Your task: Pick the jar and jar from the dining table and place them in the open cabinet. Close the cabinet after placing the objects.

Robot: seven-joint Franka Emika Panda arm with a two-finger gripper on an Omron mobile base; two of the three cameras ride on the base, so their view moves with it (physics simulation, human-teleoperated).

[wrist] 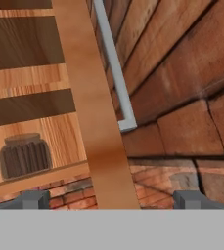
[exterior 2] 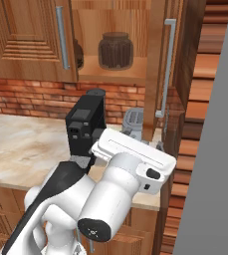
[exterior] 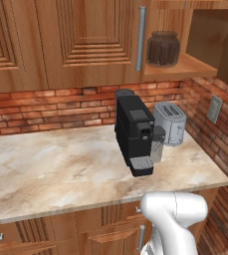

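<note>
Cabinet [exterior 2: 120,45], upper centre of the right base frame: right door [exterior 2: 158,69] swung open, edge-on, silver handle [exterior 2: 168,69] facing right. Countertop [exterior: 60,164], marbled, crosses the middle of the left base frame, carrying a black coffee machine [exterior: 134,132] with a silver toaster [exterior: 170,123] just beside it. One jar [exterior 2: 115,51], dark sticks inside, stands upright on the cabinet's lower shelf. End effector [wrist: 111,199], bottom of the hand frame: fingertips [wrist: 33,199] wide apart, nothing between them, facing the door's edge.
</note>
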